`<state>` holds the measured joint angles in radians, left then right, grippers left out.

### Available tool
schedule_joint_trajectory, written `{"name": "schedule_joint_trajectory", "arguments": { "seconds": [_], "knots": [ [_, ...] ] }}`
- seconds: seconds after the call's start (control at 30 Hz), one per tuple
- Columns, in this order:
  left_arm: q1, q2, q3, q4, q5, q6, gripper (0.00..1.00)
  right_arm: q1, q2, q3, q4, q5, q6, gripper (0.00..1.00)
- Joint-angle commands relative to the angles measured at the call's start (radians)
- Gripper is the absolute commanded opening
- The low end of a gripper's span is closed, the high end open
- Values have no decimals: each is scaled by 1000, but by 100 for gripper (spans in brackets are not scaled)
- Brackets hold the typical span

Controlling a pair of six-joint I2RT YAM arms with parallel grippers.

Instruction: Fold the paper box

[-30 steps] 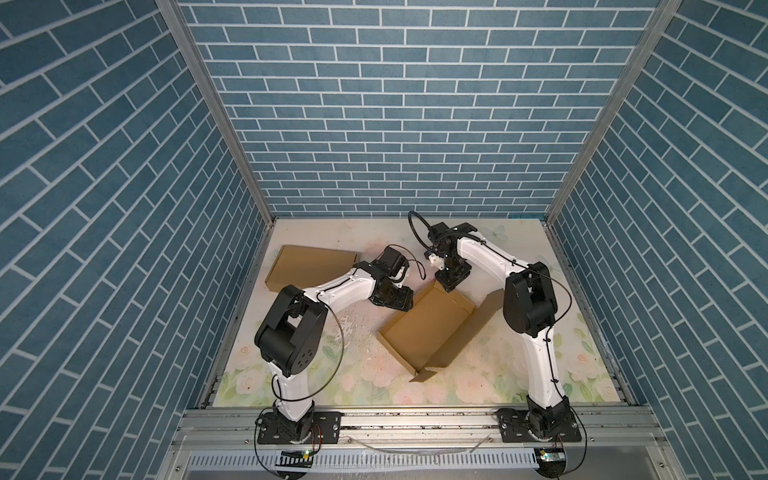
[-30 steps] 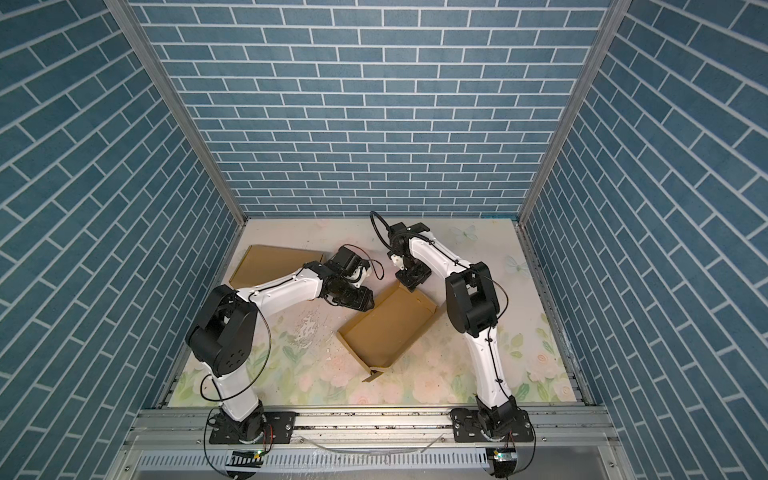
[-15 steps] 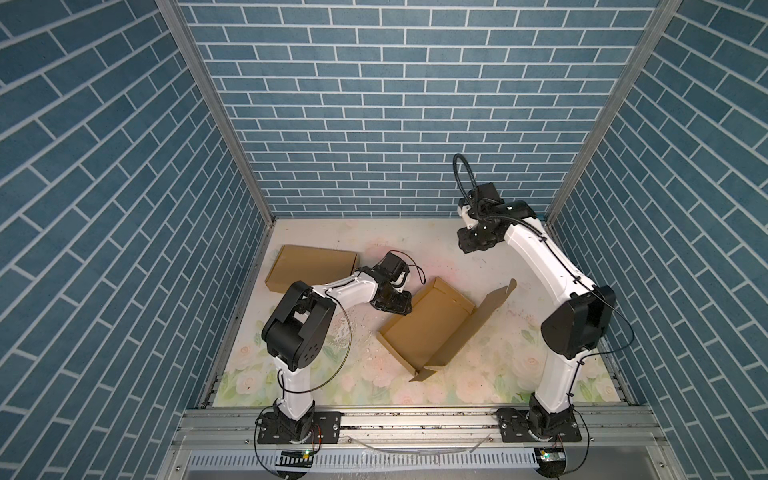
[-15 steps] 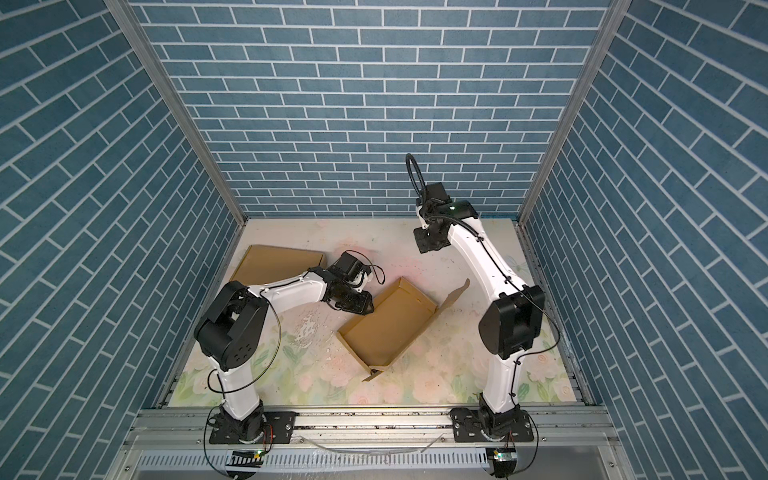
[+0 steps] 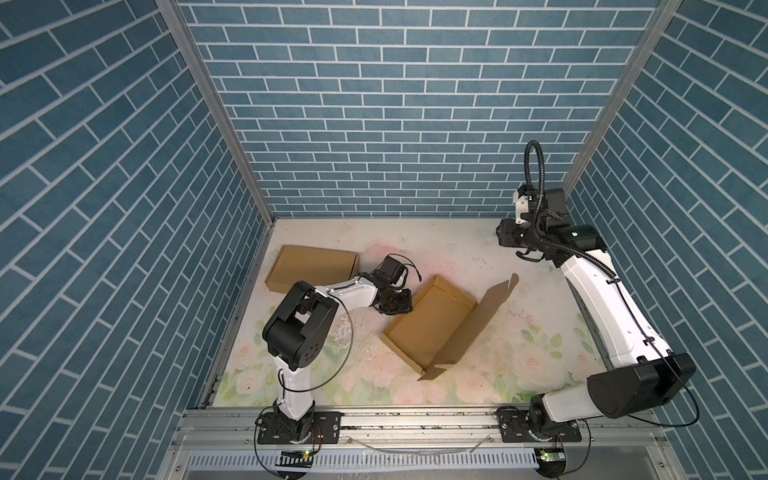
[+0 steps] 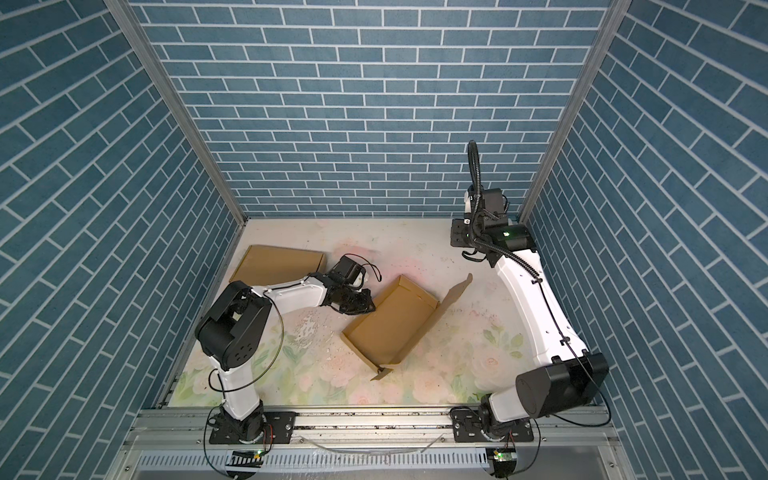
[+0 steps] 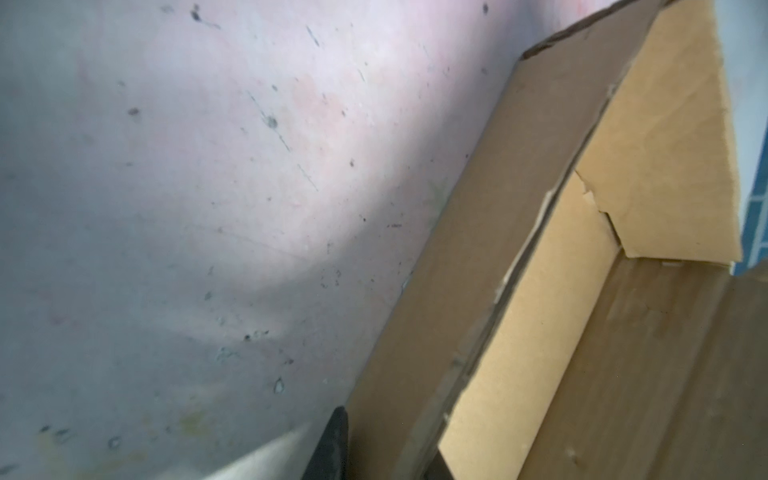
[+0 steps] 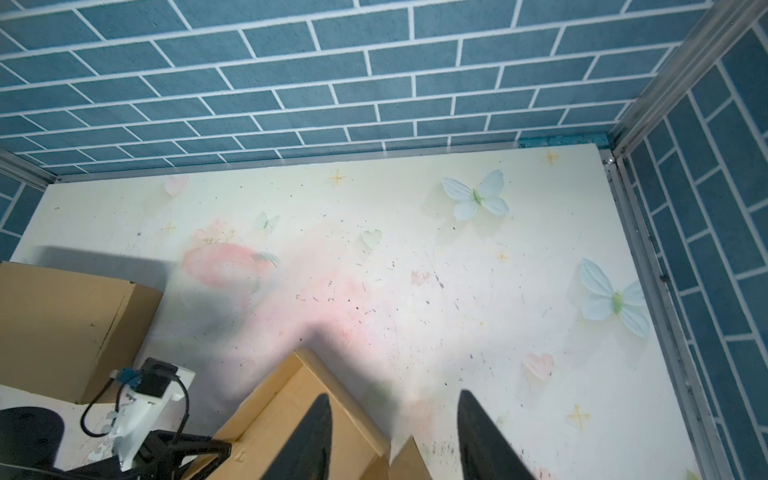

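The brown paper box (image 5: 432,324) (image 6: 390,320) lies open in the middle of the mat, its lid flap (image 5: 484,318) raised along the right side. My left gripper (image 5: 400,306) (image 6: 365,306) sits low at the box's left wall. In the left wrist view its jaws straddle that wall (image 7: 457,270), one finger (image 7: 332,444) pressed on the outer face and the other inside; the left gripper (image 7: 386,459) is shut on the wall. My right gripper (image 5: 527,254) (image 6: 471,253) (image 8: 399,440) hangs raised at the back right, open and empty, well clear of the box.
A second, closed brown box (image 5: 311,270) (image 6: 278,266) (image 8: 62,324) lies flat at the back left, just behind the left arm. Blue brick walls enclose the mat on three sides. White crumbs (image 5: 345,328) dot the mat near the left arm.
The right arm has lifted off the box's back corner and swung away to the back right. The left gripper's jaws have closed onto the left wall.
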<state>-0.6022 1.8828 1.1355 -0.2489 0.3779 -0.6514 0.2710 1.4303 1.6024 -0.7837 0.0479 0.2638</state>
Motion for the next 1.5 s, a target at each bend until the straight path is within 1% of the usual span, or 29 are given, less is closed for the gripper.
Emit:
{"name": "schedule_joint_trajectory", "arguments": {
  "seconds": [0.0, 0.07, 0.23, 0.33, 0.4, 0.53, 0.63, 0.7, 0.8, 0.87, 0.97, 1.07, 1.2, 1.27, 1.37, 1.43, 1.47],
  "knots": [
    [-9, -21, -29, 89, -43, -161, 22, -27, -67, -73, 45, 12, 44, 49],
    [-14, -22, -37, 117, -63, -213, 22, -43, -92, -106, 53, 5, 46, 50],
    [-26, -24, -91, 251, -101, -379, 22, -77, -135, -161, 57, -8, 49, 50],
    [-40, -31, -99, 279, -164, -443, 22, -94, -156, -175, 52, -25, 52, 50],
    [-45, -39, -117, 318, -210, -518, 22, -103, -167, -176, 45, -47, 49, 51],
    [-66, -39, -128, 362, -292, -610, 23, -114, -177, -169, 20, -91, 40, 54],
    [-89, -31, -139, 398, -357, -696, 23, -116, -186, -171, 2, -115, 43, 55],
    [-113, -28, -171, 463, -423, -789, 23, -116, -196, -179, -2, -123, 46, 55],
    [-146, -2, -163, 510, -492, -865, 26, -116, -209, -185, -5, -129, 48, 57],
    [-164, 13, -133, 499, -516, -868, 28, -116, -210, -183, -13, -170, 45, 58],
    [-176, 25, -112, 488, -529, -866, 33, -116, -215, -180, -27, -177, 41, 60],
    [-176, 6, -118, 482, -530, -841, 40, -116, -221, -180, -37, -176, 50, 61],
    [-176, -62, -97, 380, -547, -713, 52, -114, -227, -195, -45, -188, 121, 63],
    [-171, -100, -90, 328, -558, -651, 55, -108, -245, -217, -39, -180, 164, 63],
    [-157, -157, -83, 256, -560, -557, 59, -79, -278, -251, -34, -146, 206, 63],
    [-148, -194, -62, 186, -569, -470, 61, -64, -301, -272, -42, -100, 227, 63],
    [-146, -213, -51, 148, -588, -405, 61, -62, -314, -288, -45, -99, 239, 63]
  ]
}}
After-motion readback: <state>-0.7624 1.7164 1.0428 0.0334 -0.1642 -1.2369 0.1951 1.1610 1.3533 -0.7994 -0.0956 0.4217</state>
